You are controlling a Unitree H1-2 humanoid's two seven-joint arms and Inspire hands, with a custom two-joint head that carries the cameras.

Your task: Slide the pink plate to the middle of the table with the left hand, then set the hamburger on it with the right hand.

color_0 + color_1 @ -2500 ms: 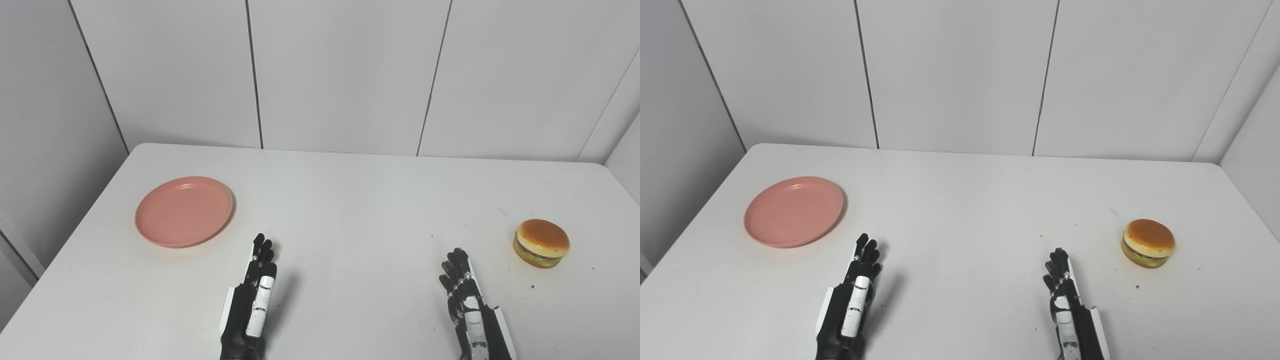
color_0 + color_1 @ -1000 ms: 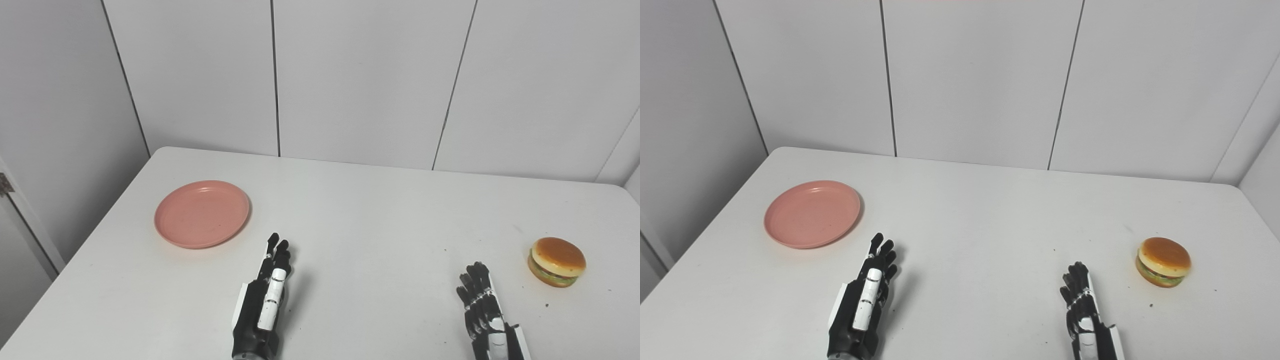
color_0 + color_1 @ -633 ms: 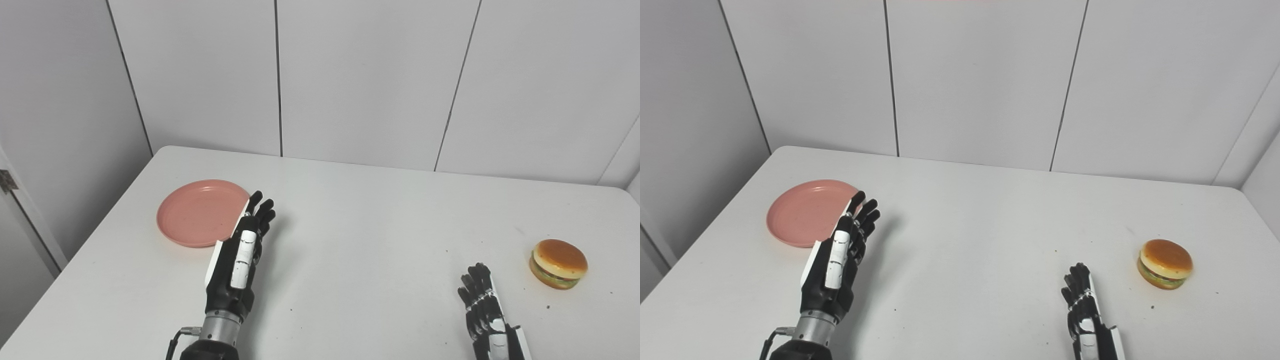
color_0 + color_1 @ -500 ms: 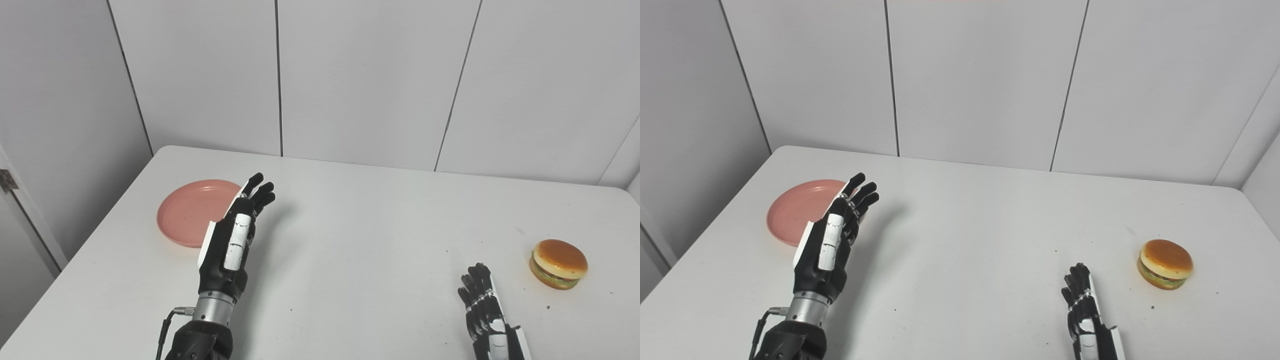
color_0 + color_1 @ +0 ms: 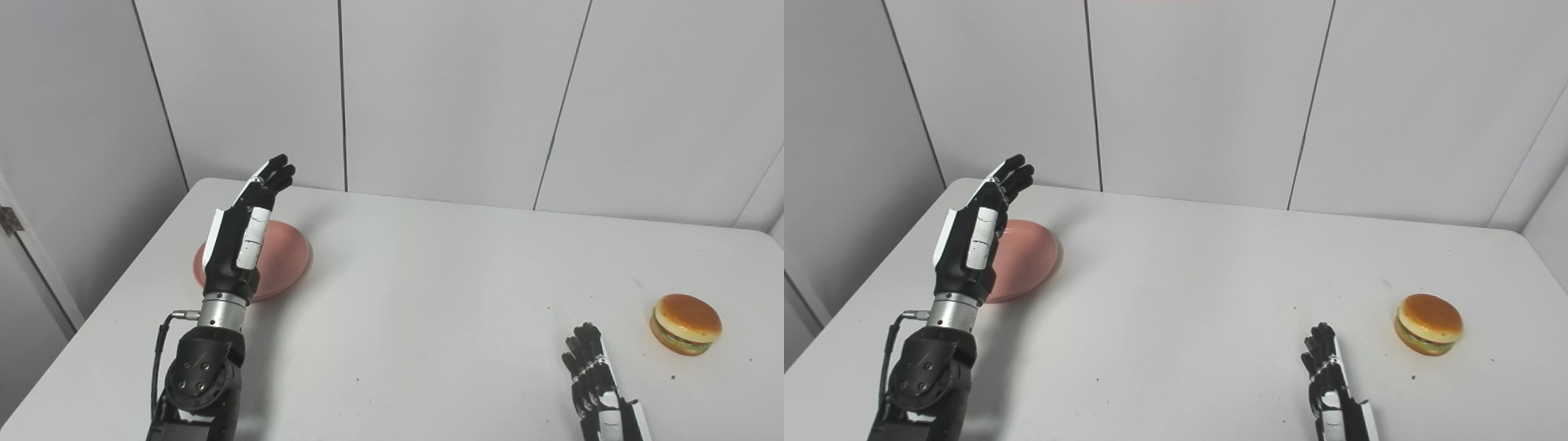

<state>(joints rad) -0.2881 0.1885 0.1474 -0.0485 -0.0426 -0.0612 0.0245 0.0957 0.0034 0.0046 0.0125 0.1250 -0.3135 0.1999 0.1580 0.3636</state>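
Nearest us, our right hand (image 5: 597, 392) rests low at the front edge of the table (image 5: 441, 318), fingers straight and slightly spread, holding nothing; it has not moved in the last second. Just beyond and to its right sits the hamburger (image 5: 685, 315), well apart from that hand, unchanged and untouched. On the other side, our left hand (image 5: 245, 236) has changed most: a second ago it lay flat near the front of the table, short of the plate (image 5: 285, 260); it has since lifted and swung out to the left, and now hangs raised over the plate, fingers close together and slightly curled, gripping nothing. Its arm covers the plate's left half in both views. We cannot tell how high the palm is above the plate, but the fingertips reach past the far rim towards the wall (image 5: 459, 92) and look clear of it. The plate lies where it did, at the far left of the table, well away from the middle. We judge that the reach is nearly done and the slide not yet begun: the hand must come down behind the plate's left or far rim before pushing it rightward. The hamburger step waits on that.
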